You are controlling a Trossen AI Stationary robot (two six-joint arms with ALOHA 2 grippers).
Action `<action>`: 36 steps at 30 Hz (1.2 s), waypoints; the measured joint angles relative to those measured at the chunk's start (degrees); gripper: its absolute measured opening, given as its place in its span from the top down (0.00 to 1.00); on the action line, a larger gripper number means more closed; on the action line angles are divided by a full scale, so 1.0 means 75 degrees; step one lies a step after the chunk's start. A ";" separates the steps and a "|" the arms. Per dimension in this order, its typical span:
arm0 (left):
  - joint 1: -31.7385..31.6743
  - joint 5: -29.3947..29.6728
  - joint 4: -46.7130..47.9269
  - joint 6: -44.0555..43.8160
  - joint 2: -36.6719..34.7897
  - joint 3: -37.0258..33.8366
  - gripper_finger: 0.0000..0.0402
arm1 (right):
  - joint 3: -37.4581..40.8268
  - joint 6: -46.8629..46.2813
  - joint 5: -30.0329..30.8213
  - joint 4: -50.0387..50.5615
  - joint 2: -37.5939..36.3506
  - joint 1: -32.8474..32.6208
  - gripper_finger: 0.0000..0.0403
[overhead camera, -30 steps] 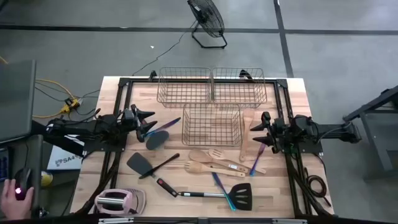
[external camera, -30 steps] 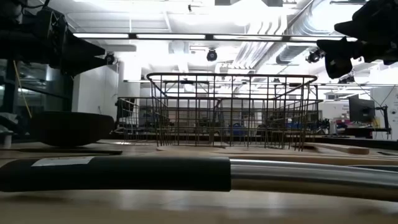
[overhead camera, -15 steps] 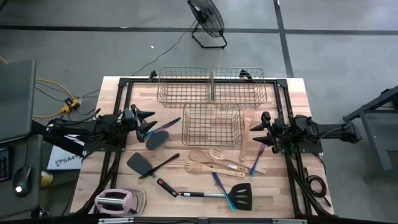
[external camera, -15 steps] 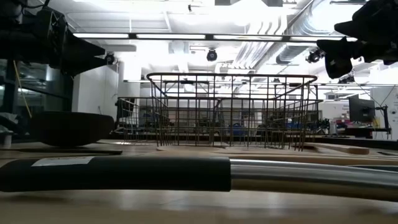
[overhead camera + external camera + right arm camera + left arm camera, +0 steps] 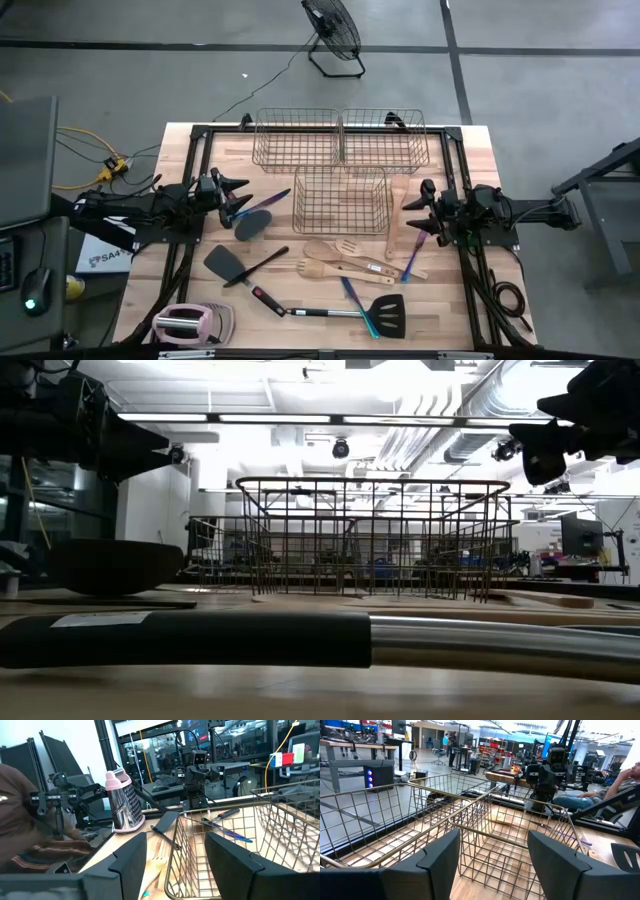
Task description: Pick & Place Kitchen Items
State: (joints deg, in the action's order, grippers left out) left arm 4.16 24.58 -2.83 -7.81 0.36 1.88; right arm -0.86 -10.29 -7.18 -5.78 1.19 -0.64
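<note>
Long-handled utensils lie flat on the wooden table: a black spoon [image 5: 253,223] and an iridescent piece [image 5: 262,204] left of the near basket, a black spatula [image 5: 232,267], pale wooden spoons and spatulas [image 5: 340,258], a wooden spatula [image 5: 396,208], iridescent pieces [image 5: 412,253] [image 5: 357,305], and a black slotted spatula [image 5: 384,313] with a steel handle. My left gripper [image 5: 240,193] hovers open and empty at the table's left, above the black spoon. My right gripper [image 5: 412,212] hovers open and empty at the right, beside the wooden spatula.
Three copper wire baskets stand at the far middle: two side by side [image 5: 295,138] [image 5: 385,139] and one nearer [image 5: 340,199]. A pink-and-white gadget [image 5: 192,322] sits at the near left corner. A person sits beyond the table [image 5: 20,820].
</note>
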 joint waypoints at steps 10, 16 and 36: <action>-0.0001 0.0001 -0.0002 0.0002 -0.0001 0.0000 0.43 | 0.0002 0.0520 0.0346 -0.0113 0.0000 0.0000 0.52; 0.0000 0.0001 -0.0002 0.0003 -0.0001 -0.0001 0.43 | -0.0001 -0.1446 0.0334 -0.0417 -0.0003 0.0001 0.52; -0.0002 0.0001 -0.0003 0.0003 -0.0002 0.0001 0.43 | -0.0001 -0.3273 0.0255 -0.1273 -0.0003 0.0002 0.52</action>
State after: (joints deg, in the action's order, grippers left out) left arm 4.15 24.59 -2.85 -7.79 0.35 1.89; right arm -0.86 -34.84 -5.26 -15.33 1.17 -0.63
